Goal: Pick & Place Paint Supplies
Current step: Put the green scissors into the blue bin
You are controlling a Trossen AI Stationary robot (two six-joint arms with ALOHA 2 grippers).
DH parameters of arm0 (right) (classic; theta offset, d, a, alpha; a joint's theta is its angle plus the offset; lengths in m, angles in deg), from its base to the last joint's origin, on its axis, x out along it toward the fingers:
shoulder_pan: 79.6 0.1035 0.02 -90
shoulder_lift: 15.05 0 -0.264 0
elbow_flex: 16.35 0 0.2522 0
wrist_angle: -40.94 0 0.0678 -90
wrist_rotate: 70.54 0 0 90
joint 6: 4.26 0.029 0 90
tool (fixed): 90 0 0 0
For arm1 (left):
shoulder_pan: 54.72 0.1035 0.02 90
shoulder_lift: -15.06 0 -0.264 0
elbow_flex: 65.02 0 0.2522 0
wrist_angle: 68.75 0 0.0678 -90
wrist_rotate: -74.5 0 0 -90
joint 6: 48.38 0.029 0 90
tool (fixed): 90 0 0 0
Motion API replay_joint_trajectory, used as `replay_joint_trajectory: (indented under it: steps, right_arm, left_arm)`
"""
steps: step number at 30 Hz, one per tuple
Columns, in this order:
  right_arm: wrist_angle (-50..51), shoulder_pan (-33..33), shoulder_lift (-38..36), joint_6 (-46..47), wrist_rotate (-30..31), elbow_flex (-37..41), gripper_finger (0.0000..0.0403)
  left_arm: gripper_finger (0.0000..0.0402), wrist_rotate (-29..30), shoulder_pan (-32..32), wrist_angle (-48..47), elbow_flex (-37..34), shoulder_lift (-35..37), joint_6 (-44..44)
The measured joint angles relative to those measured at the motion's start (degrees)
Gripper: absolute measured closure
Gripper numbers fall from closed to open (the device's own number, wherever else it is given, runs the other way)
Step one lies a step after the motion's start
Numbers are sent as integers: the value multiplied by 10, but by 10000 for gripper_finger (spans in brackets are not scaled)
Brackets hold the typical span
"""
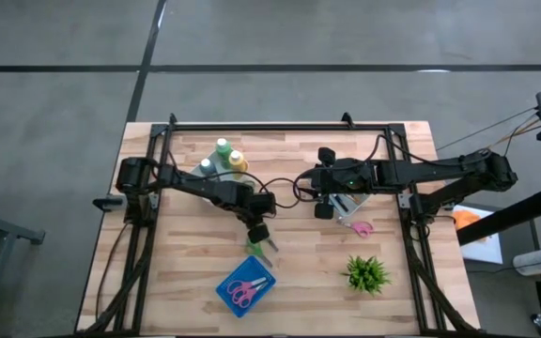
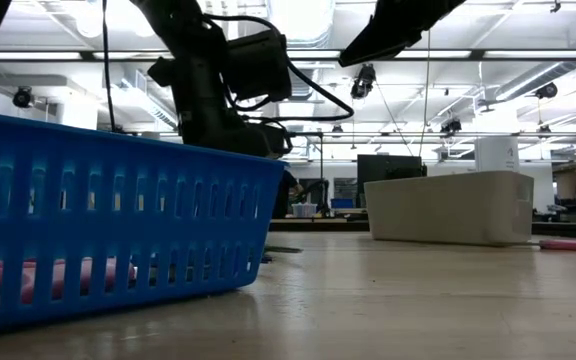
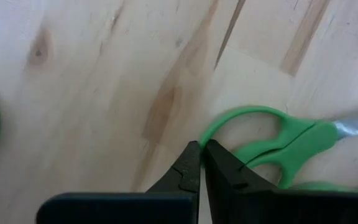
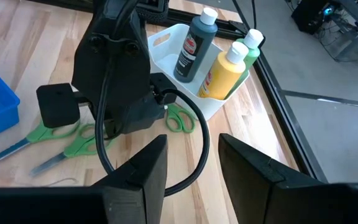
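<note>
Bottles point(image 4: 219, 53) upright in white bin point(image 4: 166, 38); left pincer point(image 3: 201, 163) pressed together; right pincer point(image 4: 193, 168) spread.

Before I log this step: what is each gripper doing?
Left gripper: shut, fingers pinching the green scissors' handle loop.
Right gripper: open, holding nothing.

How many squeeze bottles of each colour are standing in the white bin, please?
Dark grey bottle: 1
Yellow-orange bottle: 1
Green bottle: 1
Total: 3
</note>
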Motion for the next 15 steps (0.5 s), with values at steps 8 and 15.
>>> replay_joint_trajectory:
  steps: [8, 15]
  right_arm:
    - [0, 0, 0, 0, 0, 0, 260]
    - [0, 0, 0, 0, 0, 0, 260]
  left_arm:
    - [394, -4, -3, -63, 32, 24, -12]
    - [394, -2, -10, -139, 86, 26, -30]
